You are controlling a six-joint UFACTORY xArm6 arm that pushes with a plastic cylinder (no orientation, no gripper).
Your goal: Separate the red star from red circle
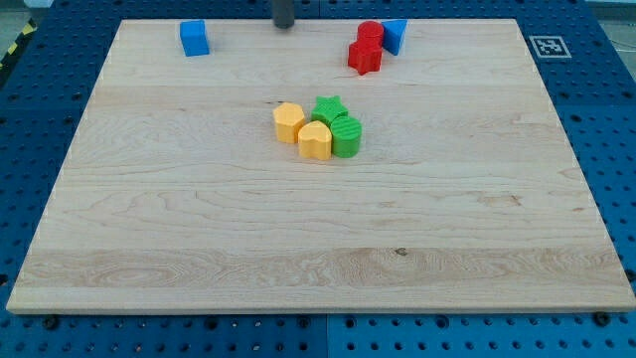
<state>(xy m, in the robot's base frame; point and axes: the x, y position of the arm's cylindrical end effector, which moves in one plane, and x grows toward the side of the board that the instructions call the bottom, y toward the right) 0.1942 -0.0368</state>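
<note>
The red star [364,57] lies near the view's top, right of centre, on the wooden board [199,229]. The red circle [371,32] sits just above it and touches it. A blue triangle [395,35] touches the red circle on the right. My tip [284,26] is at the view's top edge, left of the red blocks, about a block and a half's width from them, touching nothing.
A blue cube [194,38] stands at the top left. A cluster in the middle holds a yellow hexagon [288,121], a yellow heart [315,140], a green star [328,108] and a green circle [346,135]. A blue pegboard table surrounds the board.
</note>
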